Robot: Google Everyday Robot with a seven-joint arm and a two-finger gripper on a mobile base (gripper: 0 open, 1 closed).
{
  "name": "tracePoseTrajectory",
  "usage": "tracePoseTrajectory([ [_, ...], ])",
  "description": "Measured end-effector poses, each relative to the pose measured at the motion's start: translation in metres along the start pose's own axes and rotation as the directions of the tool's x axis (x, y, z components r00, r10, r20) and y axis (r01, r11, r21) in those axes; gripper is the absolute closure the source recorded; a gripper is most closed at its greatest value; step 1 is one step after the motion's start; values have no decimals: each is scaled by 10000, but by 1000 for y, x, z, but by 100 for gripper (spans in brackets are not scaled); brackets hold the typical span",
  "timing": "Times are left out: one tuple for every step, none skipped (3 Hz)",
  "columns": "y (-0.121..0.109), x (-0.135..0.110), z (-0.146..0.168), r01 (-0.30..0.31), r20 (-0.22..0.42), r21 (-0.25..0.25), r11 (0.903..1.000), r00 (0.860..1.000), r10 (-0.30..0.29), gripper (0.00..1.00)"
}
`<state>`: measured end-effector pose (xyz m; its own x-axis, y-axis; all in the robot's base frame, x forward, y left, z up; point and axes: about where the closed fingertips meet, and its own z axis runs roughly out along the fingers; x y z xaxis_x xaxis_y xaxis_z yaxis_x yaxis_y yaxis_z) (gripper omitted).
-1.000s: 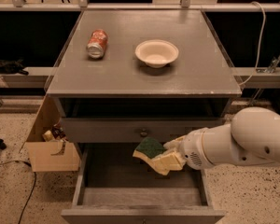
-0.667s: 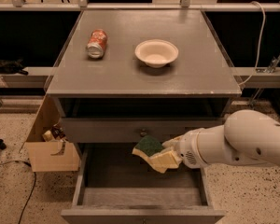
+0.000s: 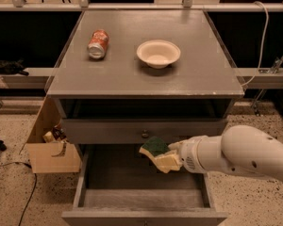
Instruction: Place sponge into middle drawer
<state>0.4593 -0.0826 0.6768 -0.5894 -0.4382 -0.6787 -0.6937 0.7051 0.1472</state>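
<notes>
Hanging above the wide grey wooden middle drawer (image 3: 125,173), the white arm's gripper (image 3: 172,158) pinches the small green-and-yellow rectangular sponge (image 3: 155,148) between its fingers. It is best lowered near the bare floor, well inside the walls, before release.

Tabletop (image 3: 132,81): can (image 3: 97,44), bowl (image 3: 158,53); gripper (image 3: 166,157) holds sponge (image 3: 154,146) over drawer (image 3: 125,175).

text: none readable | soda can (image 3: 97,44) label: illegible | tool (image 3: 164,158): above middle drawer (image 3: 122,179), gripping sponge (image 3: 155,146)
</notes>
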Motion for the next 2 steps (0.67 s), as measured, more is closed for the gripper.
tracePoseTrajectory([
  [-11,18,8,-385,-7,184,9991,9993,385,100],
  [-10,12,6,-252,85,220,9994,9997,250,100],
])
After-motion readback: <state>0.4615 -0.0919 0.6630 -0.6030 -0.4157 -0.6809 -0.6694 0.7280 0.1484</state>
